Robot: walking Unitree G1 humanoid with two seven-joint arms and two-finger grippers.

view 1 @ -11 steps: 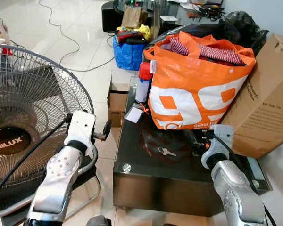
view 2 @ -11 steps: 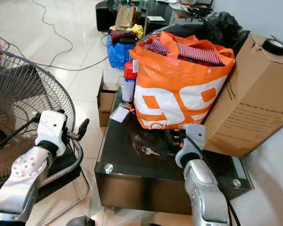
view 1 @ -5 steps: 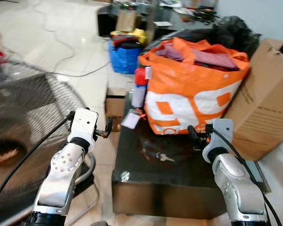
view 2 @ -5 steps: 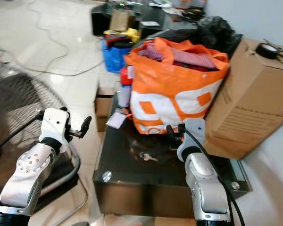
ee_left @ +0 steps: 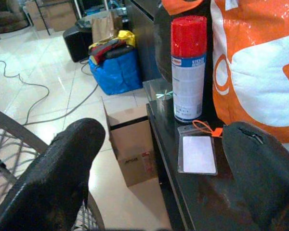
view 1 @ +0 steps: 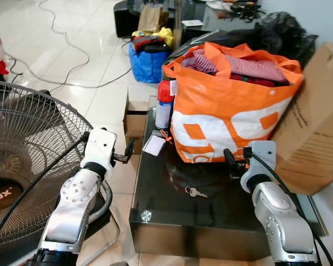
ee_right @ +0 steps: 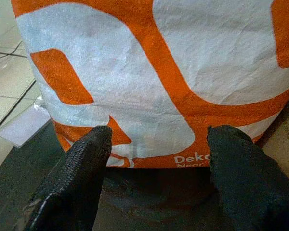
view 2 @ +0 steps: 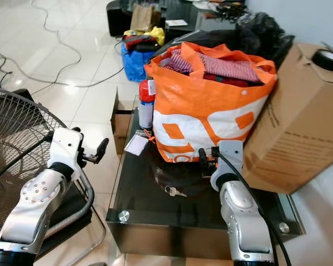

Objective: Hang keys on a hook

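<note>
A small bunch of silver keys (view 1: 195, 192) lies flat on the black glass table (view 1: 172, 219), in front of the orange bag (view 1: 227, 113). My right gripper (view 1: 231, 164) hovers open above the table, right of the keys and close to the bag's front, with nothing between its fingers (ee_right: 82, 168). My left gripper (view 1: 127, 151) is open over the floor just off the table's left edge, level with the white card (ee_left: 197, 154). No hook can be seen.
A red-capped spray can (view 1: 165, 103) and the white card (view 1: 154, 145) sit at the table's back left. A big cardboard box (view 1: 316, 127) leans at the right. A standing fan (view 1: 28, 149) fills the left. Small boxes (view 1: 135, 119), a blue bag (view 1: 147, 61) and cables lie on the floor beyond.
The camera has swung and steadied, so the scene sits a little differently. Both arms hold much the same pose with their grippers open. The keys have not moved on the table.
</note>
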